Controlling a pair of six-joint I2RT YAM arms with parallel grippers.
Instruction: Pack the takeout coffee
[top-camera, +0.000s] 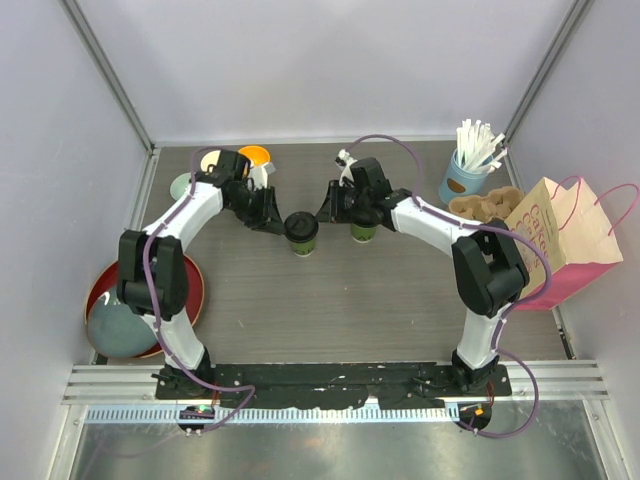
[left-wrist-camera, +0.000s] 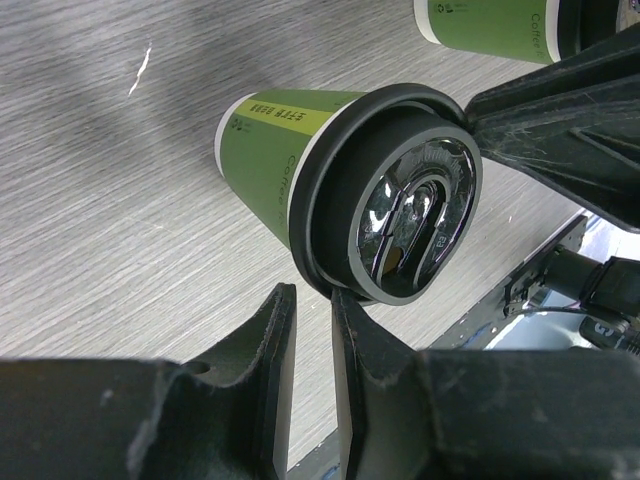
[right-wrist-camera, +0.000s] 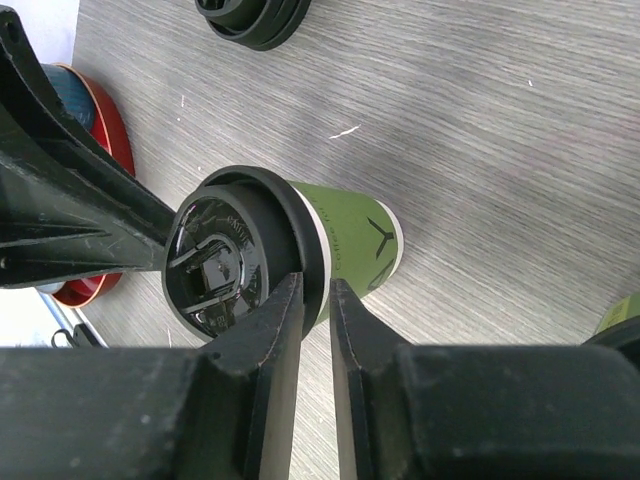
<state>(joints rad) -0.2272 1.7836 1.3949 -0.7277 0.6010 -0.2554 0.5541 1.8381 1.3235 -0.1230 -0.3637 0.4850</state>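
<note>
From above, the left coffee cup and the right coffee cup stand upright mid-table, near each other. The left pincer and the right pincer both meet the left one.

Left wrist: fingers touch the left cup's black lid.

Right wrist: its fingers likewise touch the left cup's lid.

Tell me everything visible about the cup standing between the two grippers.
The cup is green paper with a lighter printed band and white base edge, topped by a fitted black plastic lid with a glossy sip recess. It stands upright on the table. The left gripper and right gripper, both nearly shut, meet the lid's rim from opposite sides.
</note>
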